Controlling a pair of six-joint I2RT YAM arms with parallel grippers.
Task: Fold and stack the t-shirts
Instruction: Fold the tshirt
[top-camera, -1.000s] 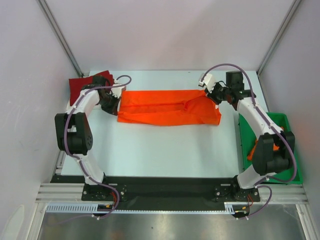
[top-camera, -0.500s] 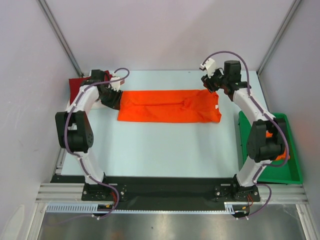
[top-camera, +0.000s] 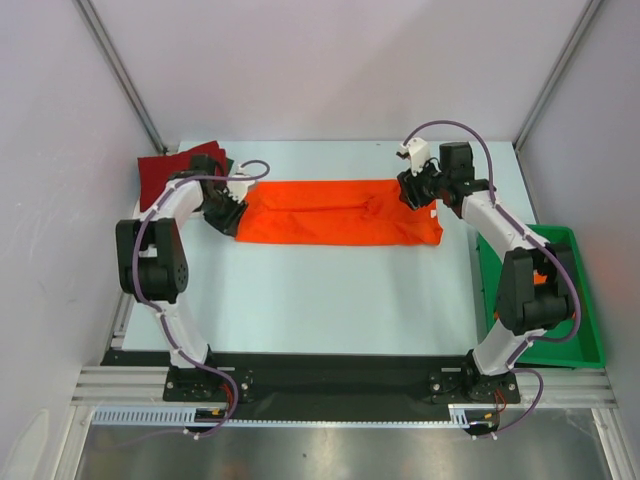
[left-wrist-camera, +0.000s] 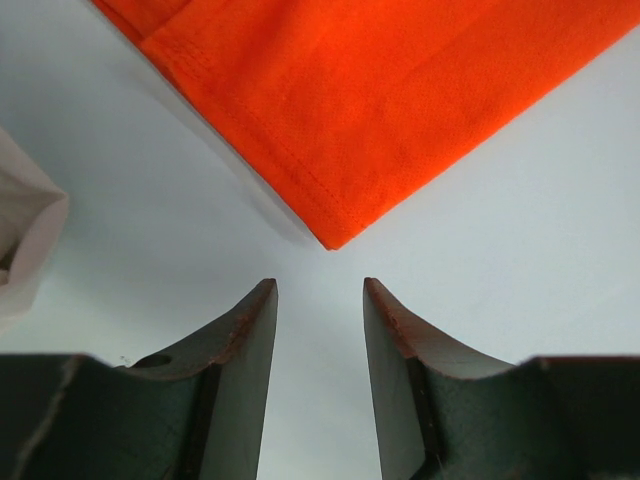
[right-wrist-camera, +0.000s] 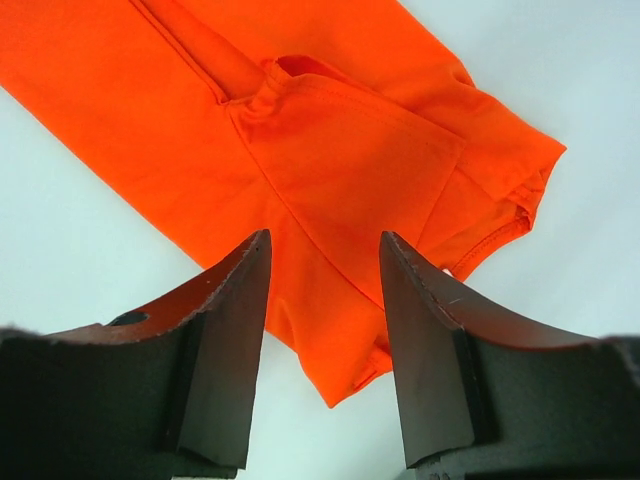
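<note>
A bright orange t-shirt (top-camera: 340, 212) lies on the table folded lengthwise into a long strip. My left gripper (top-camera: 232, 212) hangs open at the strip's left end; in the left wrist view the left gripper (left-wrist-camera: 320, 285) is just short of a corner of the orange t-shirt (left-wrist-camera: 400, 90), with nothing between its fingers. My right gripper (top-camera: 412, 192) is open over the strip's right end; in the right wrist view the right gripper (right-wrist-camera: 325, 240) straddles the sleeve end of the orange t-shirt (right-wrist-camera: 330, 150) without gripping it. A folded dark red t-shirt (top-camera: 165, 172) sits at the back left.
A green bin (top-camera: 580, 345) stands at the table's right edge with a bit of orange cloth (top-camera: 543, 278) in it, partly behind the right arm. A pale white cloth-like thing (left-wrist-camera: 25, 230) shows at the left edge of the left wrist view.
Both grippers went from shut on the shirt's ends to open, and the shirt now lies flat. The left gripper stayed at the strip's left end; the right came down over the right end.
</note>
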